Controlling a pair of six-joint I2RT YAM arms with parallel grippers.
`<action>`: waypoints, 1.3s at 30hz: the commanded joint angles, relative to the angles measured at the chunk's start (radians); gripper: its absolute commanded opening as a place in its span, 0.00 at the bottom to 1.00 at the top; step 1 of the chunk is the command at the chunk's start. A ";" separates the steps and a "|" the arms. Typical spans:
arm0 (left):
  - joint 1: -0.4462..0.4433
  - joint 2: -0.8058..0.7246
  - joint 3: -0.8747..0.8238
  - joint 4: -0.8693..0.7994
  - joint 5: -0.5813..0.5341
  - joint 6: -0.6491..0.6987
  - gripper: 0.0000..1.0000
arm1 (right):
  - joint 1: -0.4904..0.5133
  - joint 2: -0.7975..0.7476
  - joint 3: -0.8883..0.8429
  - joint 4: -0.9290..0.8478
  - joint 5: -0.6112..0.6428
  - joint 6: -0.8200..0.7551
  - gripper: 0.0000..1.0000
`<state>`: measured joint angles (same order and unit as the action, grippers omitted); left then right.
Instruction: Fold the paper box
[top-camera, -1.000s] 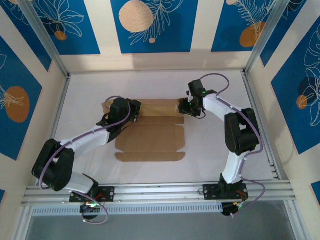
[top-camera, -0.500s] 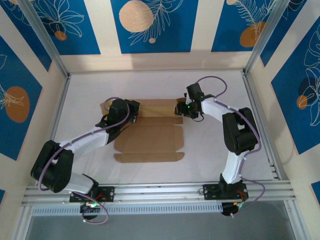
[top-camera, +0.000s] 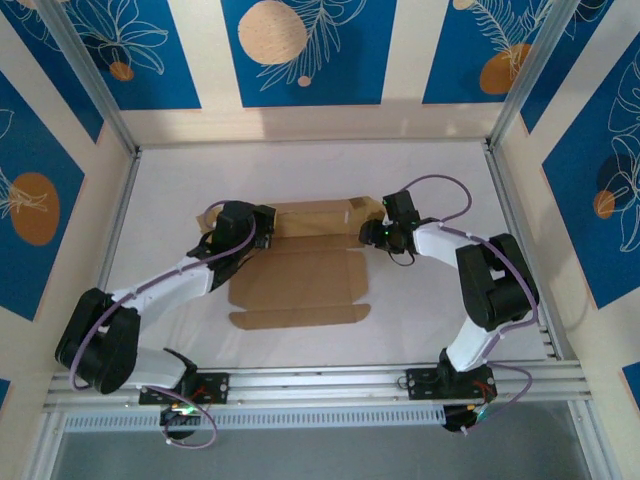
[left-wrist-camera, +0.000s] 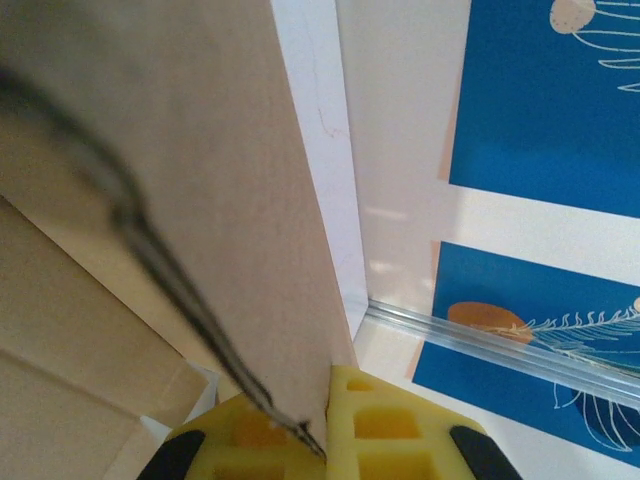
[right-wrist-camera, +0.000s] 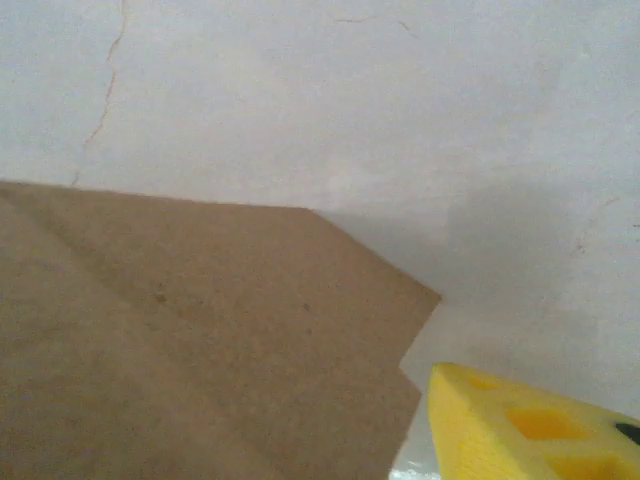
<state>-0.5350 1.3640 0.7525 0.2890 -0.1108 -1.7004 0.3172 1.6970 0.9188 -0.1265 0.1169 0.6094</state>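
White table (top-camera: 430, 180) bears paper box (top-camera: 300, 280), flap gripped by left end effector (top-camera: 264, 231).

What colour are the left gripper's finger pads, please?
Bright yellow; the left wrist view shows the pads best, either side of the paper box.

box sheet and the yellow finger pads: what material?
The paper box: plain brown cardboard, matte, unprinted; creased fold lines and a thin cut edge suggest thin board. The finger pads: yellow, matte, moulded with recessed pockets; probably soft plastic or rubber, can't tell which.
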 joint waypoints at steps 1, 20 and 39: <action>-0.011 -0.014 -0.012 -0.069 -0.035 -0.015 0.00 | -0.022 0.021 0.024 -0.027 -0.021 0.183 0.56; -0.017 -0.022 -0.021 -0.017 -0.032 0.016 0.00 | -0.084 0.015 0.074 -0.118 -0.314 0.480 0.06; -0.030 -0.038 -0.021 -0.030 -0.036 0.024 0.00 | -0.055 0.179 0.235 -0.214 -0.262 0.351 0.52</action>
<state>-0.5514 1.3426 0.7460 0.2825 -0.1326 -1.6932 0.2676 1.8416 1.1461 -0.3088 -0.1699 1.0061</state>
